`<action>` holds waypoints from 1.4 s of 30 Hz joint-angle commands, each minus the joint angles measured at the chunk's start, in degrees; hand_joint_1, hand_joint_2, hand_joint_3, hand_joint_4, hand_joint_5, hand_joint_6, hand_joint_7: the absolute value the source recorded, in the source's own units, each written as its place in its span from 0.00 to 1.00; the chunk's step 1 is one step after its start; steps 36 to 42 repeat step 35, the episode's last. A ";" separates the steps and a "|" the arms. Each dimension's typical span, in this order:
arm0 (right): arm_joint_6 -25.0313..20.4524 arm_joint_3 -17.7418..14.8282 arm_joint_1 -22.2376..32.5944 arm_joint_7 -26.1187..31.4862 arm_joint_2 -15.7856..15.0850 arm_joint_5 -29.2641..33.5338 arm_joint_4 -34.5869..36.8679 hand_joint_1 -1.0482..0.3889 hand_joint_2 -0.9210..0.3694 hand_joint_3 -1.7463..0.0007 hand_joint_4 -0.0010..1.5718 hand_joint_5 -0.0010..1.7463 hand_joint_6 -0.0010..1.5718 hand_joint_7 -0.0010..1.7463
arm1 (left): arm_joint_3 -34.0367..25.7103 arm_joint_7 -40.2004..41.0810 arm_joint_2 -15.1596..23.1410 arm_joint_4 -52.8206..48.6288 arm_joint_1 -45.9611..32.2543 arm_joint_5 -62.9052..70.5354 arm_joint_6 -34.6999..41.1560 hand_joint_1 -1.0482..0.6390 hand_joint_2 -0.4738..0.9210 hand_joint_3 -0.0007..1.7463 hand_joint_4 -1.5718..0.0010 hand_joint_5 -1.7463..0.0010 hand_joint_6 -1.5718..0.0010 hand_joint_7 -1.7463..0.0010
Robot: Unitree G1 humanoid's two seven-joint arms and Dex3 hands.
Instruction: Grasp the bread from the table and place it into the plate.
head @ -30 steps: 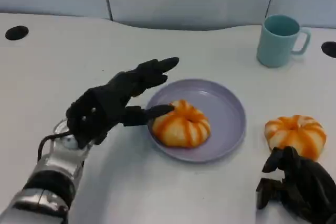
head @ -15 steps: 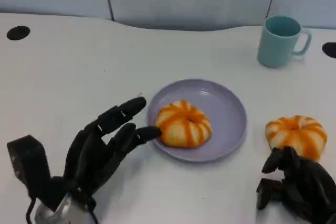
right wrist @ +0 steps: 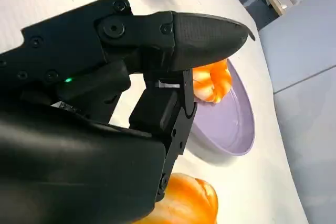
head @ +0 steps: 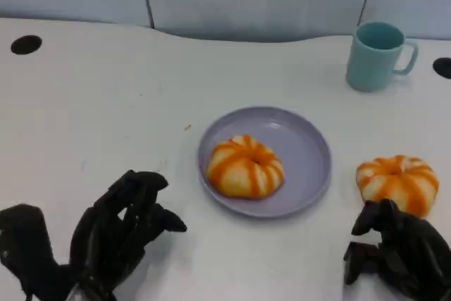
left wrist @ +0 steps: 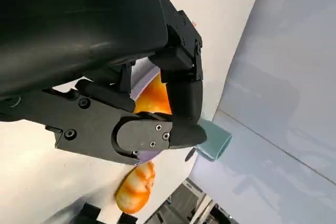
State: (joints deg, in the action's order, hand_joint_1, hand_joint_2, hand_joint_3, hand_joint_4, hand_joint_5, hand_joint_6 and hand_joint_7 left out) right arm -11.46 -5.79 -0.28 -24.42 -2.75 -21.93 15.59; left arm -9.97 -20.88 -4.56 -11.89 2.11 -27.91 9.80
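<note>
No readable text anywhere here, honestly: no labels, brands, numbers or signs that can be made out on anything in these shots.

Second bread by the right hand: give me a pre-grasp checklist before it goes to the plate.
1. Bread on the table, unobstructed: ok.
2. Right hand beside that bread, holding nothing: ok.
3. Right hand's fingers apart enough to grasp: cannot tell.
4. Left hand away from the plate: ok.
5. Bare plate area beside the bread on the plate: ok.
6. Cup away from the path: ok.
</note>
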 commanded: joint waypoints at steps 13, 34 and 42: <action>-2.48 -1.76 -0.88 0.04 -1.58 0.31 3.16 0.42 0.00 0.73 0.84 0.67 0.73 0.65 | -1.62 -2.36 0.95 -13.53 4.84 3.34 -10.66 0.28 1.00 0.21 0.52 0.00 0.69 0.00; -0.10 -1.80 -2.47 -1.60 -1.47 0.56 6.65 0.42 0.00 0.72 0.86 0.63 0.77 0.59 | -3.13 -3.15 0.74 -16.32 6.77 2.87 -9.98 0.27 1.00 0.16 0.50 0.00 0.66 0.00; -0.22 -1.77 -2.50 -1.69 -1.51 0.53 6.64 0.41 0.00 0.72 0.86 0.63 0.77 0.59 | -3.10 -3.30 0.80 -16.33 6.75 3.12 -10.19 0.27 1.00 0.17 0.50 0.00 0.66 0.00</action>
